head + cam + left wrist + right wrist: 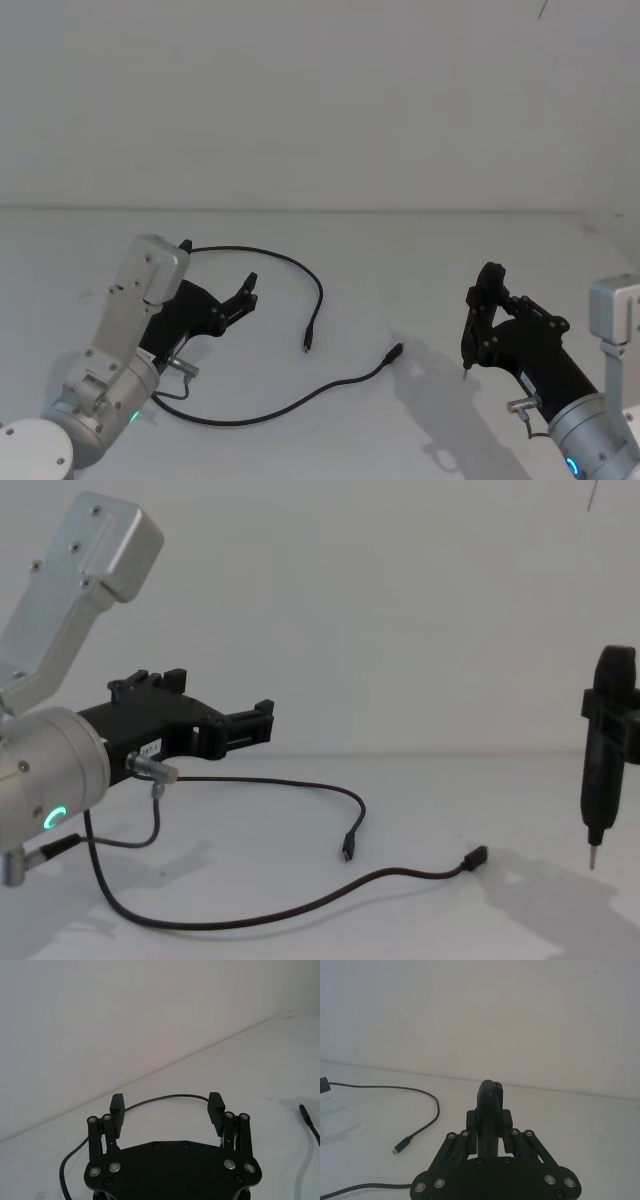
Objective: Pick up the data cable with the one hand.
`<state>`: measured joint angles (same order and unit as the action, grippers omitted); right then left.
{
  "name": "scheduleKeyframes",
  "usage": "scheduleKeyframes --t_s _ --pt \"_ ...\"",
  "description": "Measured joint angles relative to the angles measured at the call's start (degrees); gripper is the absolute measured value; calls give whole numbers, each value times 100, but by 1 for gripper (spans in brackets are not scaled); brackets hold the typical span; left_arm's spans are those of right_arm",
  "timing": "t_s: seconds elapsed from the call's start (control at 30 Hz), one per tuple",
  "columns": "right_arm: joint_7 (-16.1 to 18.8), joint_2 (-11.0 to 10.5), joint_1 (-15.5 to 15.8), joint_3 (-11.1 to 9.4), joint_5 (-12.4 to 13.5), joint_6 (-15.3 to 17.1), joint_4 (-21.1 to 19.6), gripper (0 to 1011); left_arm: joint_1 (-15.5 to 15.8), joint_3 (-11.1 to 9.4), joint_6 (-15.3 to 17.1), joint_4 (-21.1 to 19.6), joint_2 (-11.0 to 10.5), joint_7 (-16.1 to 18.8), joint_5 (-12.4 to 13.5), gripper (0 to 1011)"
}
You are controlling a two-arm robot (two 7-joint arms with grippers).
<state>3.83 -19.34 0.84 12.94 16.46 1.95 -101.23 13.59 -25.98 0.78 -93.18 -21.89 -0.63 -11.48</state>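
Left gripper (247,290), a black angular two-finger piece on a fat silver cylinder with a green ring light, hung released above the left part of the table (450,260). Its fingers stood wide apart with nothing between them. Each finger ended in a small square black pad on a linkage of flat bars with bright metal pivots. A thicker robot wire (150,825) with a silver cylindrical connector hung beside the gripper's body.

The data cable (320,292) lay flat on the table, untouched by either gripper. It was a long thin black flexible cord. One stretch arced from behind the left gripper out past its fingertips, then bent back toward the front edge and ended in a small plug near the table's middle. The other stretch ran from under the left arm along the front edge and curved up to a second plug just beside the first. The two plugs did not touch.

Right gripper (487,292) hovered over the right part of the table, clenched on a slim black pen-shaped tool (603,750). The tool was upright, and its metal pin tip pointed down, clear of the surface.

The table was smooth, matte white and bare. Behind its far edge rose a plain pale wall.
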Motion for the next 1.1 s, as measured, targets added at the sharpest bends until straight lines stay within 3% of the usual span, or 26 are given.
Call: scheduleKeyframes --t_s 1.1 --pt "0 0 0 0 0 0 1 279 0 -5 2 1 0 1 -1 1001"
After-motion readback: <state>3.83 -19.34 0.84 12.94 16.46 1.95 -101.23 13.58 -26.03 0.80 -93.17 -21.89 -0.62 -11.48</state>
